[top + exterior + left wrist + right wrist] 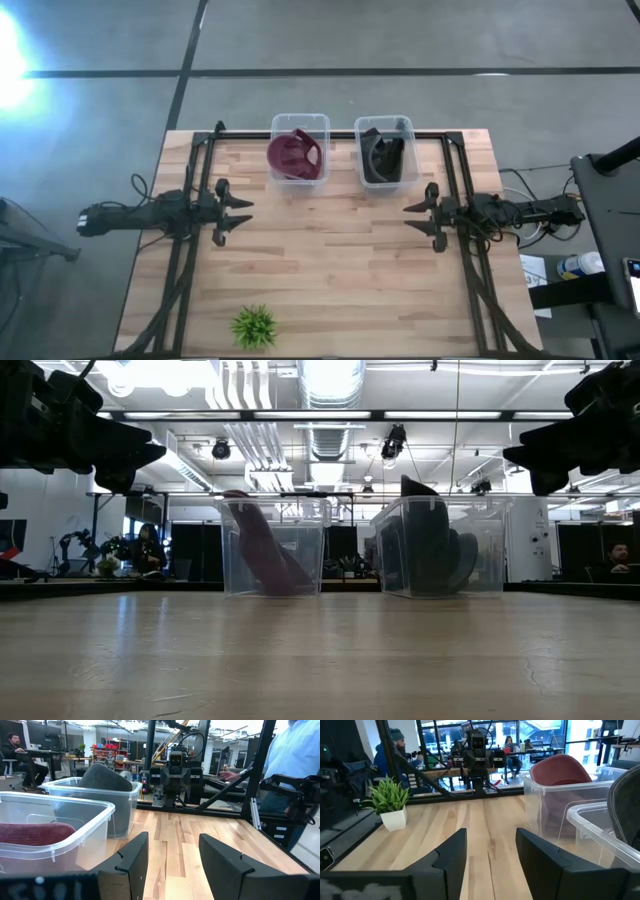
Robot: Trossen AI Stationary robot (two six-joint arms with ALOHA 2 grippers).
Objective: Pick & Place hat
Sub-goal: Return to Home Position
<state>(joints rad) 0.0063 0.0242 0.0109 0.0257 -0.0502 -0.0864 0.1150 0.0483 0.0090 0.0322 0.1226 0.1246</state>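
Observation:
A maroon hat [294,155] sits inside the left clear bin [299,122] at the table's far edge; it also shows in the low view [262,550]. A dark grey hat [381,155] sits in the right clear bin [386,184], seen too in the low view [428,545]. My left gripper [238,215] hovers open over the table's left side, clear of both bins. My right gripper [416,218] hovers open over the right side. The wrist views show each pair of open fingers above bare wood, the left [172,865] and the right [491,860].
A small green potted plant [254,326] stands near the table's near edge, left of centre. Black frame rails [470,250] run along both sides. Bare wood [330,250] lies between the arms. People sit in the room beyond the table.

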